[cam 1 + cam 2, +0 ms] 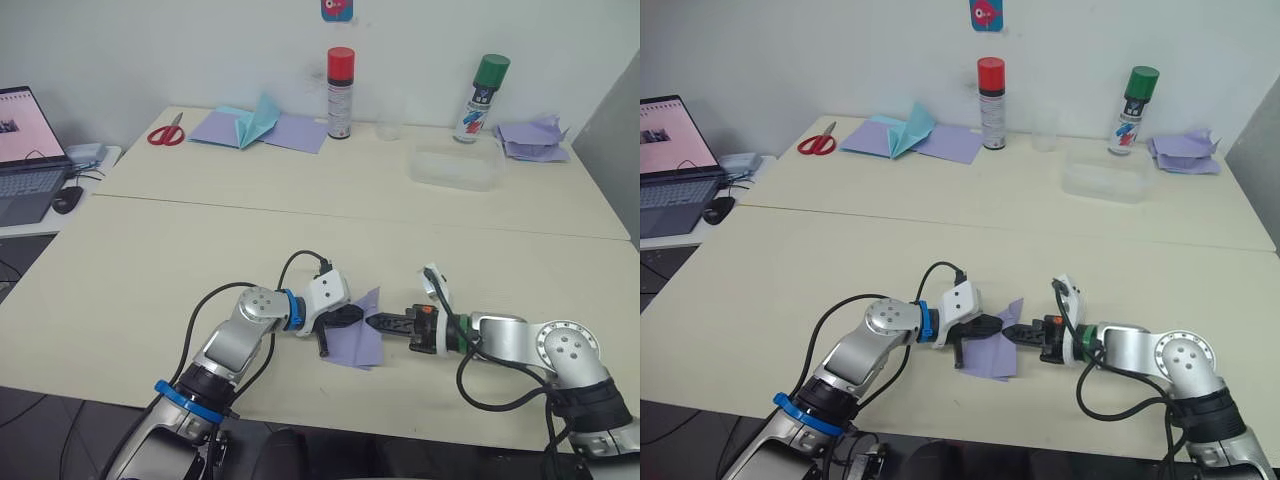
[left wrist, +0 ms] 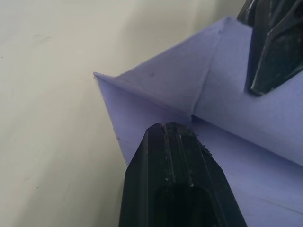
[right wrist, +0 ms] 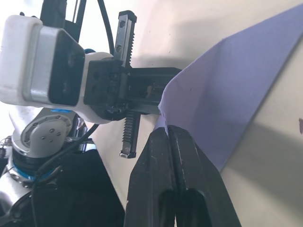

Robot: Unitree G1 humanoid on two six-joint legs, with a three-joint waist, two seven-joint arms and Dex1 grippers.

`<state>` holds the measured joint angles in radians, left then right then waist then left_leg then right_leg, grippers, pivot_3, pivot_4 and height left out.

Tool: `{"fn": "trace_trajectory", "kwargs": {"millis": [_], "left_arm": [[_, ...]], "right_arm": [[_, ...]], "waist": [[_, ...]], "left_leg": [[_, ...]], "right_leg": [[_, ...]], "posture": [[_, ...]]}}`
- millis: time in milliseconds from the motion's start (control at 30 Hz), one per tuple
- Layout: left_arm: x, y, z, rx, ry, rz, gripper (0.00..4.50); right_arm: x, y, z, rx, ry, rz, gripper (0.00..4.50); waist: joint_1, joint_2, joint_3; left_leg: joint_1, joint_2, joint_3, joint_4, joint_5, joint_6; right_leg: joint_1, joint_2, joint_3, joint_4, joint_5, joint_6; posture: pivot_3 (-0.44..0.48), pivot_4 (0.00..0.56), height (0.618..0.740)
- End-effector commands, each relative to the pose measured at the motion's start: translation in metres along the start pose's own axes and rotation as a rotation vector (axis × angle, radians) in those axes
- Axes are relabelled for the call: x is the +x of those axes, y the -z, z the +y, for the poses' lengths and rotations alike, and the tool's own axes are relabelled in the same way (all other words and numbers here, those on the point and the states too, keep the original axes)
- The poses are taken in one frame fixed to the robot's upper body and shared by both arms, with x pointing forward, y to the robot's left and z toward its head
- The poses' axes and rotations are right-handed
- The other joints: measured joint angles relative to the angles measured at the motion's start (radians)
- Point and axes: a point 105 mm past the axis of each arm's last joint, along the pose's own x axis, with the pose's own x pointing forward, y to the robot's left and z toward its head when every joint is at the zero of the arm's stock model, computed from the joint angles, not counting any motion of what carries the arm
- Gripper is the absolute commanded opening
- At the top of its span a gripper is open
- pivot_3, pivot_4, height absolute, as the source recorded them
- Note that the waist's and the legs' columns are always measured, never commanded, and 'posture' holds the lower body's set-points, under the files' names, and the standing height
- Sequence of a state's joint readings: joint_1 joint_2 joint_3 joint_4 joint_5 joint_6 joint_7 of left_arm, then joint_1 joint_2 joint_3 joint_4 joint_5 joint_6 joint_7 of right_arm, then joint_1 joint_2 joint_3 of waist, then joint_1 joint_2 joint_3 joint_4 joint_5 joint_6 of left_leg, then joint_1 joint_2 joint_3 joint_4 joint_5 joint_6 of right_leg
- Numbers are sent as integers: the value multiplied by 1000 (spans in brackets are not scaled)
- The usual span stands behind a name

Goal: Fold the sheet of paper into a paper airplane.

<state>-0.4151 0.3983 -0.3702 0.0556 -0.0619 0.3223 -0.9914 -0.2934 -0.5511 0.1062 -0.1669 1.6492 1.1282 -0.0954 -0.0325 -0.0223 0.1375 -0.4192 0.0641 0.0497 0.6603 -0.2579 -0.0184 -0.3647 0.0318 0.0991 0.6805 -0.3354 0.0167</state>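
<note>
The paper, lavender and partly folded, lies near the front edge of the table, between the two grippers; its long axis runs roughly front to back, with a raised pointed flap rising toward the far side and a little to the right, and the flatter part spreading toward the table's front edge. In the left wrist view a diagonal fold meets a straight crease, and one corner juts out over the tabletop. The left gripper reaches in from the left with its fingers together: the fingertips press down on the paper at the crease. The right gripper comes in from the right with its two fingers pressed together, their tips at the paper's right edge; whether they pinch it I cannot tell. The table is pale beige wood with a seam across its middle. Along its far side, from left to right, sit red scissors, purple sheets with a teal peaked piece, a red-capped can, a clear cup, a clear tray, a green-capped can and a heap of purple papers. A laptop and mouse rest on a side desk at the far left, before a white wall.
</note>
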Motion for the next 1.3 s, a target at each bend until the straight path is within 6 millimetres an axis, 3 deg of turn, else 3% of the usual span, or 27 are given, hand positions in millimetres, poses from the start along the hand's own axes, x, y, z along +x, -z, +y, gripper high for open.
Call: {"fn": "trace_trajectory", "kwargs": {"millis": [33,300,400,667,867,967,1167,1200,1300], "left_arm": [[3,7,-4,-32,11,18,0],[-8,19,-3,-36,4,60,0],[-7,19,-3,-36,4,63,0],[-6,20,-5,-39,6,65,0],[-7,22,-6,-39,8,72,0],[-7,22,-6,-39,9,73,0],[-7,23,-7,-38,12,80,0],[-8,23,-7,-37,12,82,0],[-8,24,-7,-38,11,87,0]], "right_arm": [[4,-3,8,-30,-40,5,32],[9,-7,17,-72,-99,-9,32],[9,-7,21,-77,-124,-9,589],[8,-7,16,-82,-99,-14,3440],[7,-5,15,-103,-94,-8,3440],[8,0,12,-178,-62,21,2530],[13,11,6,-347,-21,68,201],[14,12,5,-367,-19,69,14],[18,15,5,-403,-26,70,14]], "waist": [[0,0,0],[-2,0,0],[-2,0,0],[-2,0,0],[-2,0,0],[-2,0,0],[-1,0,0],[-1,0,0],[-2,0,0]], "left_leg": [[0,0,0,0,0,0],[-1,1,2,0,0,0],[-1,1,2,0,0,0],[-1,1,3,0,0,0],[-1,1,3,0,0,0],[-1,1,3,0,0,0],[-1,1,3,0,0,0],[-1,1,3,0,0,0],[-1,1,3,0,0,0]], "right_leg": [[0,0,0,0,0,0],[-4,0,0,1,0,0],[-4,0,0,1,0,0],[-5,0,0,1,0,0],[-5,0,0,1,0,0],[-5,0,0,1,0,0],[-5,0,0,1,0,0],[-5,0,0,1,0,0],[-5,0,0,1,0,0]], "posture": [[0,150,740],[0,150,740],[0,150,740],[0,150,740],[0,150,740],[0,150,740],[0,150,740],[0,150,740],[0,150,740]]}}
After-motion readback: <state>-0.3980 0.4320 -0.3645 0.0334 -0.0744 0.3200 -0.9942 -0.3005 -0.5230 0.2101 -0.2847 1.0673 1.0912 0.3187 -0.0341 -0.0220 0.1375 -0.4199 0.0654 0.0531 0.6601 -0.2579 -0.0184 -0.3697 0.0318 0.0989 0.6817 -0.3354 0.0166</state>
